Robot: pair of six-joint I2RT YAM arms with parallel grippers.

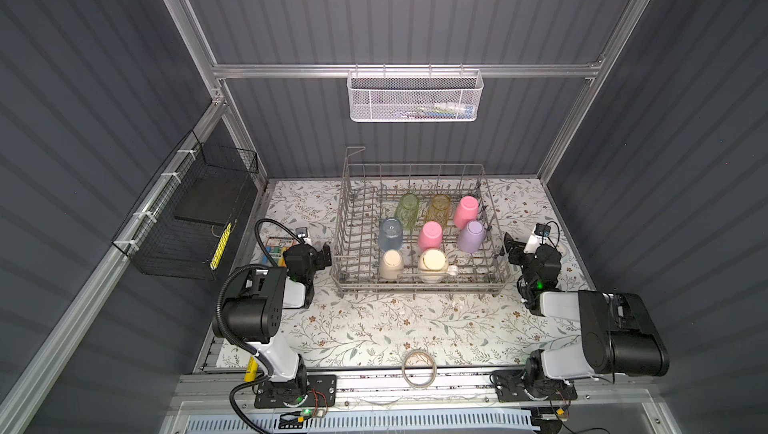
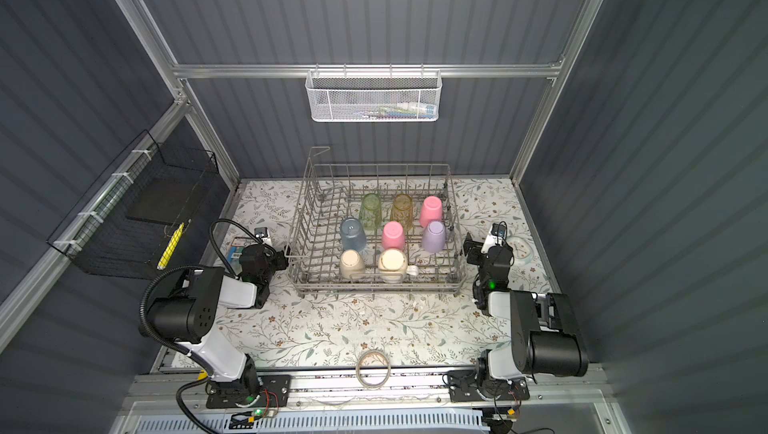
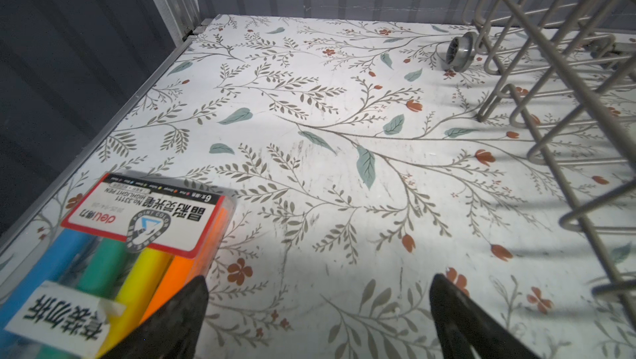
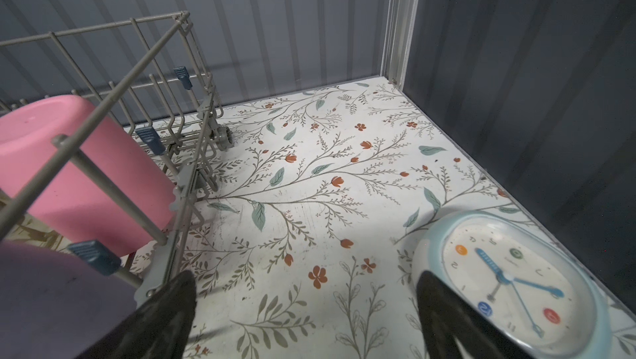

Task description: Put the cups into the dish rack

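All 8 palm-sized coloured cups [image 1: 429, 235] stand mouth-down inside the large grey wire dish rack [image 1: 419, 286], likely to drain, while the left gripper [image 3: 318, 281] and right gripper [image 4: 306, 276] flank it, spread wide and empty.

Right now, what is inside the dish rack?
Eight inverted cups: green tumbler, amber tumbler, pink cup at back; blue tumbler, second pink cup, lilac cup midway; beige cup, white mug in front. Their insides are hidden.

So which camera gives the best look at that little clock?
The right wrist view: the clock lies close, face and blue hands plain, though partly cut off. In both top views it is a small pale shape partly hidden behind the right arm. The left wrist view misses it.
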